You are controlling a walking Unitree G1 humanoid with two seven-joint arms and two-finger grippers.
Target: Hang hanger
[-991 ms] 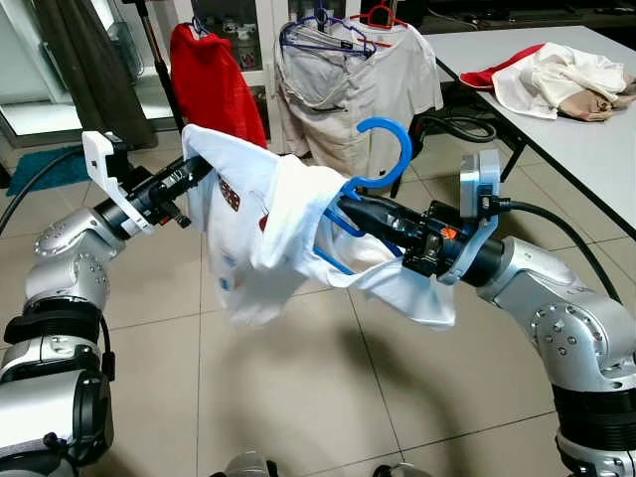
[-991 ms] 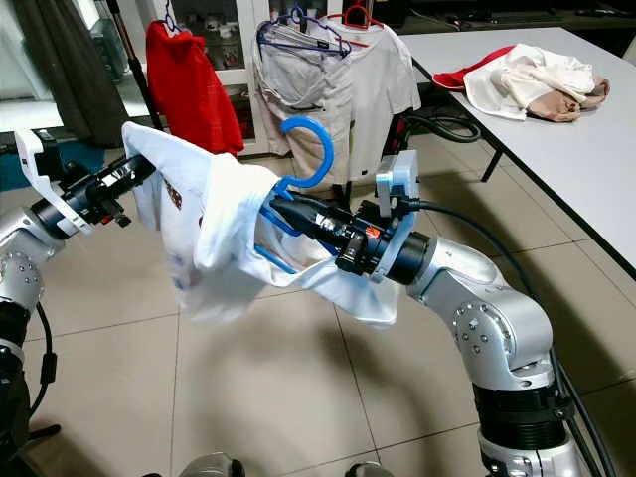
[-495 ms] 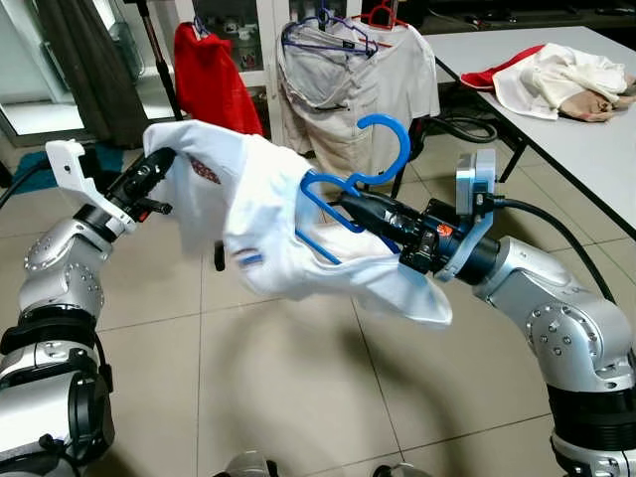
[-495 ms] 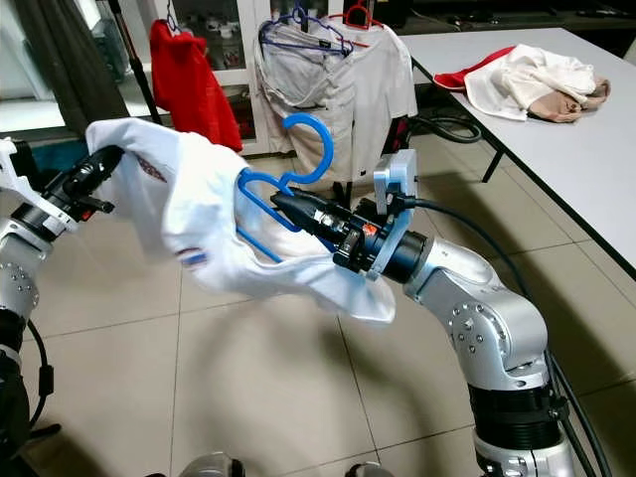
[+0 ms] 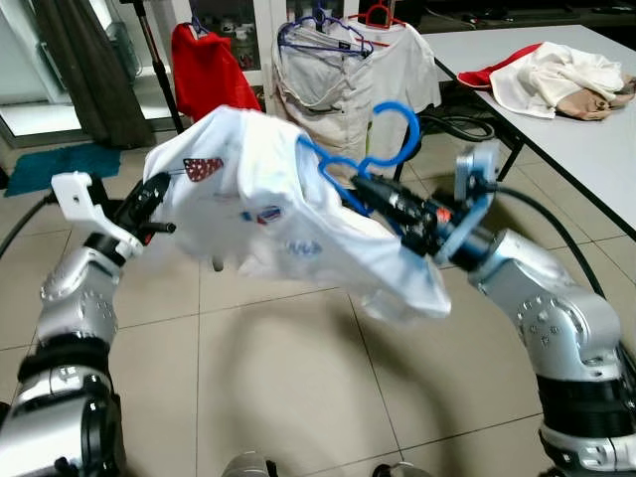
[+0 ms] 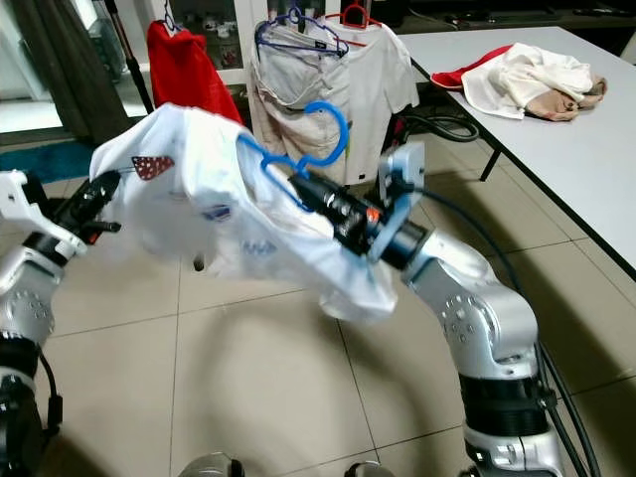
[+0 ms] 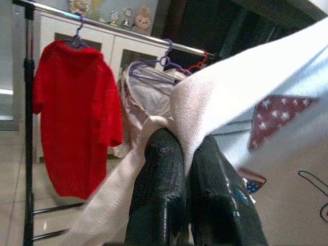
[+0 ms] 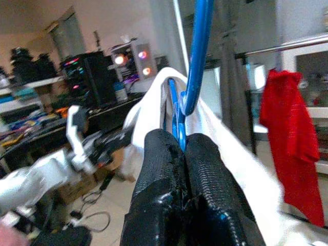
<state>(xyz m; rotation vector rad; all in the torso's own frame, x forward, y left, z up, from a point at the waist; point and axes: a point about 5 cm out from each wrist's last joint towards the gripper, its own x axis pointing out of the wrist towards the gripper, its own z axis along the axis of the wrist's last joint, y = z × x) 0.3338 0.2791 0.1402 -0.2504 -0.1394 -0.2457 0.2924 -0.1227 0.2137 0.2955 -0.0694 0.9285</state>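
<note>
A blue plastic hanger (image 5: 383, 149) carries a white T-shirt (image 5: 288, 214) with small printed patches, held in the air between my two arms. My right gripper (image 5: 360, 189) is shut on the hanger just below its hook, seen close up with the blue bar (image 8: 197, 56) between its fingers (image 8: 164, 169). My left gripper (image 5: 156, 189) is shut on the shirt's edge (image 7: 189, 107) at the left end, stretching the cloth. Behind stands a clothes rack (image 5: 298, 22) with a red shirt (image 5: 204, 70) and beige garments (image 5: 348, 84) on hangers.
A grey table (image 5: 586, 139) at the right holds a pile of white, red and tan clothes (image 5: 556, 79). Black cables (image 5: 467, 127) lie on the floor under it. A dark curtain (image 5: 84, 60) hangs at the back left. Tiled floor (image 5: 288, 378) lies below.
The left arm has sunk and the right has kept its height, moving hanger and shirt closer to the rack. The left gripper pulled the shirt's edge outward to the left, spreading the cloth flatter.
</note>
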